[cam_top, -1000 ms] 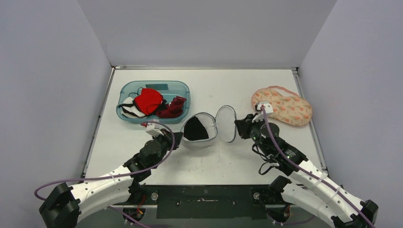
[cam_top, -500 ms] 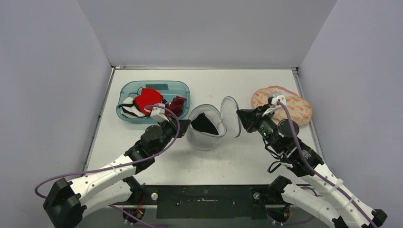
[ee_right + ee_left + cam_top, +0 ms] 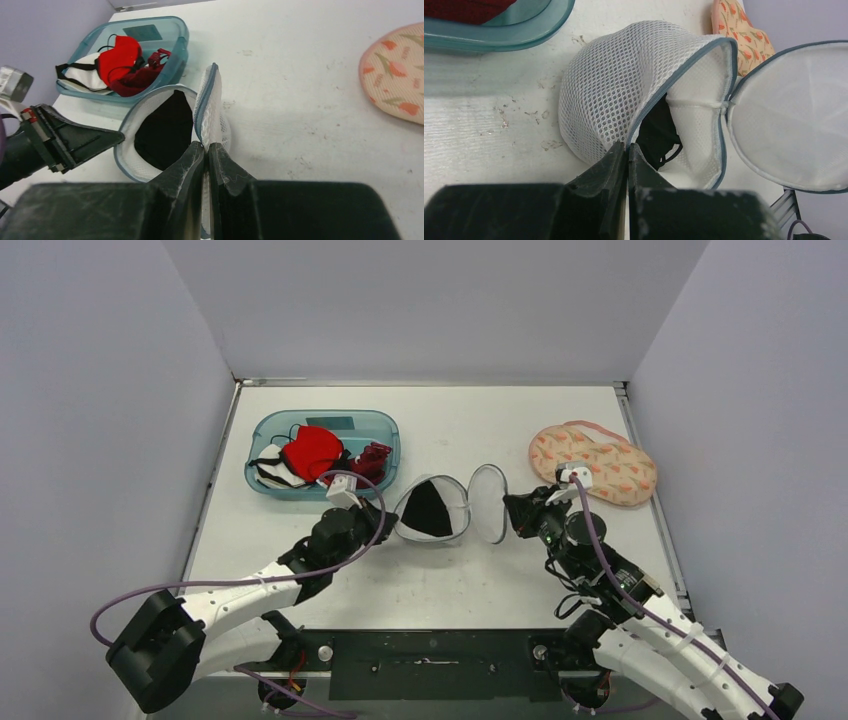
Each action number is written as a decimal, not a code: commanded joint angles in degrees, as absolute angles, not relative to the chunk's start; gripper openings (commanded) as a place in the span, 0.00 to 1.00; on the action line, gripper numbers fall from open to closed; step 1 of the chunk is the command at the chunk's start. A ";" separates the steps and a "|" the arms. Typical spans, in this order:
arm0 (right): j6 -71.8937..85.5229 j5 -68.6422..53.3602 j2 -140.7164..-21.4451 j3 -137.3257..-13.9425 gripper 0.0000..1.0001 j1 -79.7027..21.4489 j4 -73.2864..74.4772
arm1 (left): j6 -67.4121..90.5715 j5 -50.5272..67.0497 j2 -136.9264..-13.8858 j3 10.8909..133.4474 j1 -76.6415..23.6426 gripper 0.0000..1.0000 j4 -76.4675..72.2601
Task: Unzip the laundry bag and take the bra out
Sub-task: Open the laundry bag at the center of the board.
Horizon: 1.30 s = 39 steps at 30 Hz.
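Note:
The white mesh laundry bag with blue-grey zipper trim is open like a clamshell at the table's middle. A black bra lies inside its left half. My left gripper is shut on the rim of the left half; the black bra shows just beyond the fingertips. My right gripper is shut on the edge of the flap-like right half, held upright. The bra shows dark in the cup in the right wrist view.
A teal bin with red, white and dark garments sits at the back left. A peach flower-patterned bag lies at the back right. Grey walls close three sides.
Both grippers came back down and nearer with the bag, after lifting it half a second ago. The bag's opening is tilted more toward the camera.

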State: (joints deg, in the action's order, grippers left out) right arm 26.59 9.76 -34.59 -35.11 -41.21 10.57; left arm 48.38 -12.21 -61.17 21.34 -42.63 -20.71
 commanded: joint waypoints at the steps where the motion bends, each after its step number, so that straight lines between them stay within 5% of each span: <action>1: 30.52 18.60 -30.90 -33.34 0.05 -40.87 10.82 | 48.95 -10.86 -60.23 22.27 -42.28 0.00 -25.73; 5: 32.90 24.20 -28.69 -31.39 0.12 -40.87 12.93 | 48.46 -10.27 -60.11 23.63 -42.35 0.00 -22.99; 10: 31.34 22.07 -30.32 -33.84 0.63 -40.87 13.63 | 48.68 -9.26 -60.55 23.98 -42.36 0.00 -22.24; 14: 29.62 16.84 -34.01 -39.05 0.78 -41.03 14.39 | 48.70 -8.73 -60.51 24.63 -42.52 0.00 -21.33; 21: 30.45 0.46 -45.73 -40.78 0.67 -44.18 4.77 | 48.34 -7.26 -59.63 25.65 -42.63 0.00 -17.59; 27: 27.21 8.72 -59.84 -41.24 0.52 -53.76 -1.55 | 48.43 -6.50 -57.31 25.43 -42.56 0.00 -13.15; 39: 21.90 15.71 -76.60 -43.42 0.46 -54.27 -8.41 | 48.38 -5.48 -57.63 25.83 -42.11 0.00 -10.53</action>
